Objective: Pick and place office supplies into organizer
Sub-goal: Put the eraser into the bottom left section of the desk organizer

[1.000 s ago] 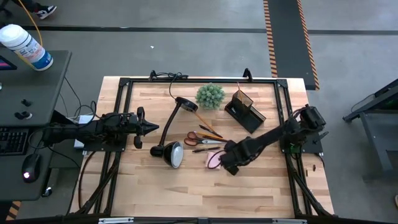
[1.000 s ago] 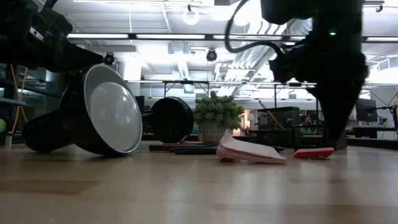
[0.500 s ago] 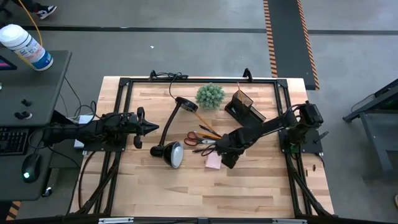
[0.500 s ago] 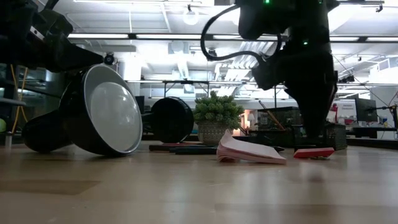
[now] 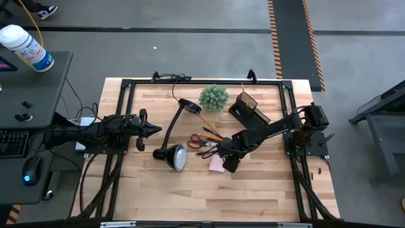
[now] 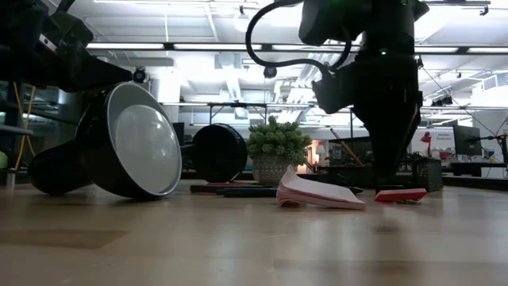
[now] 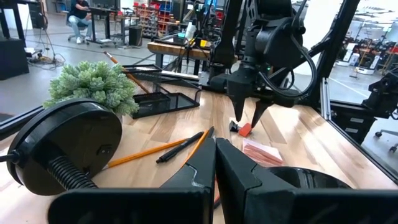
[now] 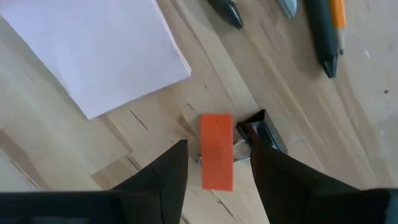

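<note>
My right gripper (image 8: 217, 158) points straight down, open, just right of the table's middle (image 5: 228, 161). Its fingers stand on either side of a small orange-red block (image 8: 216, 158) that lies flat on the wood, and they hang a little above it (image 6: 389, 179). A tiny black binder clip (image 8: 258, 129) lies against the block. The pink sticky-note pad (image 8: 93, 50) lies flat beside them, near the gripper (image 5: 217, 165). Red-handled scissors (image 5: 200, 140) and pencils (image 5: 212, 133) lie farther left. The dark organizer (image 5: 249, 109) stands at the far right. My left gripper (image 5: 152, 131) waits shut and level at the table's left.
A black gooseneck lamp lies on its side, with its head (image 5: 176, 156) left of the scissors and its round base (image 5: 188, 106) near the green plant (image 5: 214, 97). Bare wood stretches along the near edge (image 5: 209, 199). The black frame rails (image 5: 288, 101) border the table.
My right gripper has gone a little to the left and turned a little at the wrist. It now stands over the orange-red block and the clip next to the pad. The things on the table lie as before.
</note>
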Robot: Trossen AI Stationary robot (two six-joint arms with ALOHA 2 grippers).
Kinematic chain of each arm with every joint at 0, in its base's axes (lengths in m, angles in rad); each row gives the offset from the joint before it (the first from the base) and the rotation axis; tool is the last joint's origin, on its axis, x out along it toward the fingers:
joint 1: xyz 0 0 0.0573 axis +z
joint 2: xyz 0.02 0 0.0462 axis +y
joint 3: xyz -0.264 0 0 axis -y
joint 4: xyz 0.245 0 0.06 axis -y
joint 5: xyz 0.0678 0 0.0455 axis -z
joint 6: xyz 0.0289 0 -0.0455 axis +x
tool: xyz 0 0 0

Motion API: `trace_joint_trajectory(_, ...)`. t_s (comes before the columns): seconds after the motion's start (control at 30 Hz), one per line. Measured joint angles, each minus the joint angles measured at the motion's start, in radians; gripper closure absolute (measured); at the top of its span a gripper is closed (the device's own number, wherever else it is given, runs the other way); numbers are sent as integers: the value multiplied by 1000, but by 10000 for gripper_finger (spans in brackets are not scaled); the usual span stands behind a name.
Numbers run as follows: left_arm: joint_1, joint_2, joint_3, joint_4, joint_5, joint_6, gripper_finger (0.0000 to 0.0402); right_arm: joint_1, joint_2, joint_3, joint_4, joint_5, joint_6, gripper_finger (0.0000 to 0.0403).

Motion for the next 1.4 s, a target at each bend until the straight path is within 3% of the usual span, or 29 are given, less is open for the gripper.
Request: trace_joint_trajectory(1.4, 0, 0, 0, 0, 0, 0, 401, 15, 34, 0, 8, 3, 0, 249)
